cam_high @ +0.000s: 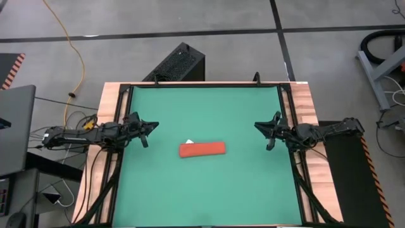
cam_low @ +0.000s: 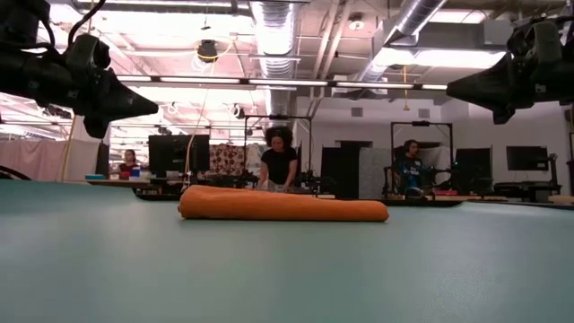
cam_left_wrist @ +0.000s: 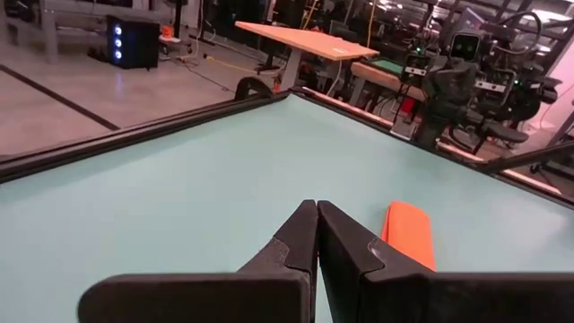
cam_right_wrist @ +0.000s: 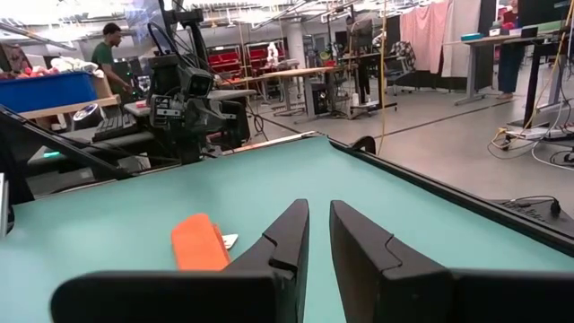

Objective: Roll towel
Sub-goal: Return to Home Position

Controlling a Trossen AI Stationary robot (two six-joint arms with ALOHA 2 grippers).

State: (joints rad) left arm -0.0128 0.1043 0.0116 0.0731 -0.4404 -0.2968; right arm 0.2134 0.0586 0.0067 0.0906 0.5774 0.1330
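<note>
The orange-red towel (cam_high: 202,150) lies rolled into a long, low bundle at the middle of the green table, resting on its underside (cam_low: 282,206). A small white tag (cam_high: 189,140) shows at its far-left end. My left gripper (cam_high: 154,126) hovers at the table's left edge, level and pointing toward the towel (cam_left_wrist: 410,233), with its fingers shut (cam_left_wrist: 317,208) and nothing between them. My right gripper (cam_high: 257,126) hovers at the right edge, also level. Its fingers stand a narrow gap apart (cam_right_wrist: 319,208) and hold nothing. The towel (cam_right_wrist: 199,242) lies well ahead of it.
A black frame rail (cam_high: 202,85) runs round the green mat, with wooden strips (cam_high: 307,101) at both sides. A black box (cam_high: 177,63) stands on the floor beyond the far edge. Bare mat surrounds the towel on all sides. People sit at desks (cam_low: 280,161) in the room beyond.
</note>
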